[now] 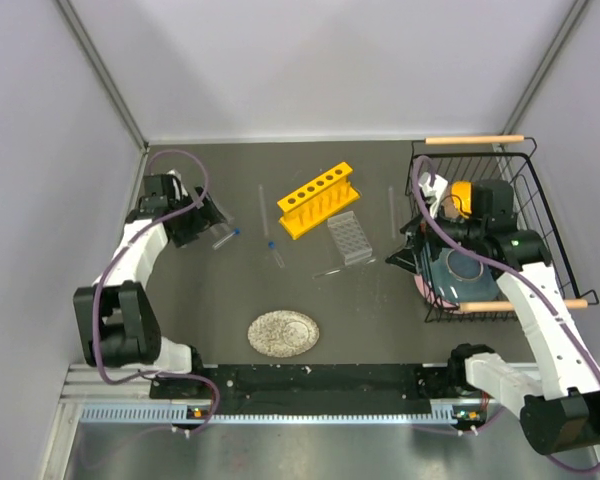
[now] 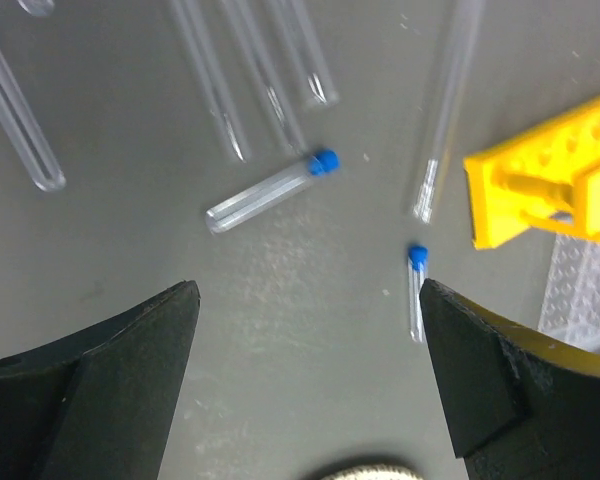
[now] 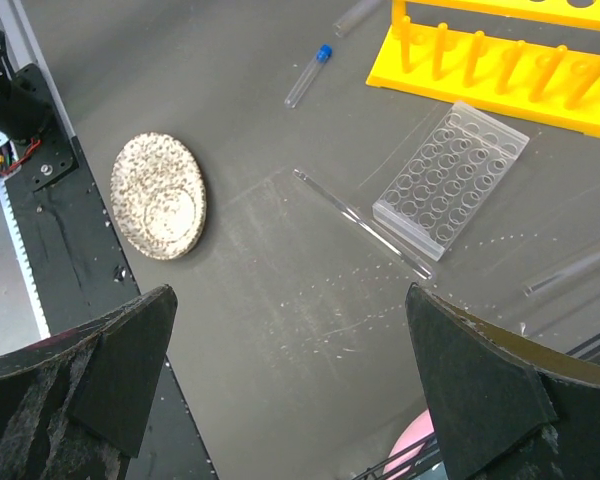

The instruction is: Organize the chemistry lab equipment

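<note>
Yellow plastic marks the six-hole test-tube rack [image 1: 318,200], standing mid-table at the far side with the small clear gridded rack [image 1: 350,238] just beside its near right end. The left arm reaches up the table's left side and bends inward; the left gripper [image 2: 308,300] hangs released, jaws spread wide, above bare table, with a blue-capped vial [image 2: 270,190] lying just beyond its tips and a smaller one [image 2: 416,290] near the right finger. Several thin glass tubes [image 2: 215,95] lie loose farther out. The right arm leans across the left edge of the black wire basket [image 1: 540,200]; the right gripper [image 3: 290,300] is likewise spread and holds nothing, above the table, near the gridded rack. A speckled grey plate [image 1: 283,333] sits near the front edge.
</note>
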Tool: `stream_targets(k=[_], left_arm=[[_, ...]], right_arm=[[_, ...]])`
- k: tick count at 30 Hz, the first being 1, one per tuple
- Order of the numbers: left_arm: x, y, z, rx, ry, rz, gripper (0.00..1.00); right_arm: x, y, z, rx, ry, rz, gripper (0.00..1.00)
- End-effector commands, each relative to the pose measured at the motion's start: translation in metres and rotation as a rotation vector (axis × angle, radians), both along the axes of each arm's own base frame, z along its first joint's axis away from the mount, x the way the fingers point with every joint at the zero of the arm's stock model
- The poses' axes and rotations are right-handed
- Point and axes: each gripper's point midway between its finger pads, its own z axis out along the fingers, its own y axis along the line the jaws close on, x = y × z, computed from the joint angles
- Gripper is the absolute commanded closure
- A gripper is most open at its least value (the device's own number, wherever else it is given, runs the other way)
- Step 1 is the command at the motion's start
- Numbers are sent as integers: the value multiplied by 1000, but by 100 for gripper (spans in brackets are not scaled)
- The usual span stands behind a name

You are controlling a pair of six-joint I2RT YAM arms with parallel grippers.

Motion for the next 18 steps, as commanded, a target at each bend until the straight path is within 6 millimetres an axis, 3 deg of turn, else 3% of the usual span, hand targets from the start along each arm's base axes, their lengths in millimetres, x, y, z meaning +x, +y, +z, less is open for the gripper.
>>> stream_targets(k=[1, 9, 18], left_arm=[[24, 19, -4, 61, 65, 2, 3], [45, 45, -34, 177, 192, 34, 11], [71, 43, -30, 172, 186, -14, 27]], right_arm=[[6, 6, 4, -12, -46, 28, 1], [8, 10, -2, -11, -22, 34, 1], [8, 10, -9, -12, -2, 27, 1]])
